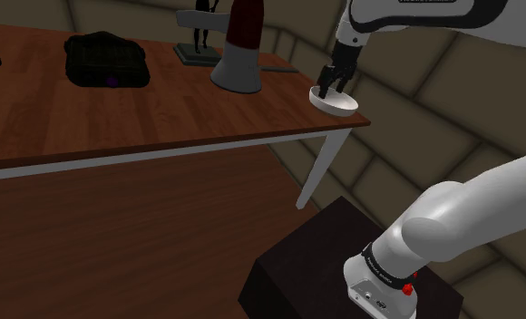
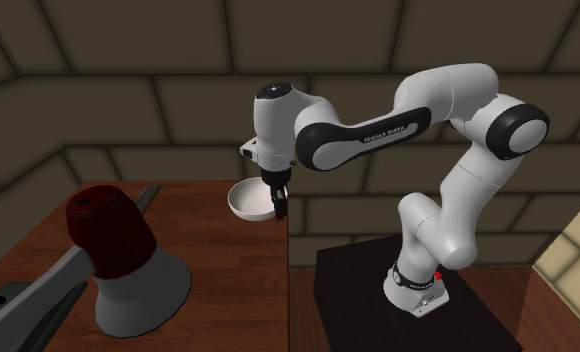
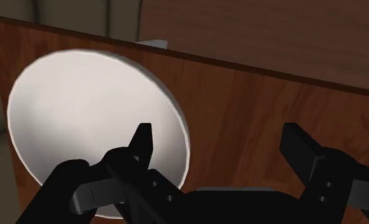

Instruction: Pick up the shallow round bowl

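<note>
- One wooden table carries the shallow white bowl at its corner toward the shoulder view's right.
- Bowl's rim runs between the spread fingers, which clasp nothing: one hangs over the hollow, the other outside it.

Rises from the base in the second exterior view with the white arm folded tall, dark elbow joint high at that view's right. Stretches the forearm level toward that view's left, then turns the wrist straight down. Points the all-black gripper downward, low under the white hand housing. Stands with both fingers spread well apart in the wrist view, clasping nothing. In the shoulder view, reaches up and leftward from the lower right.
</note>
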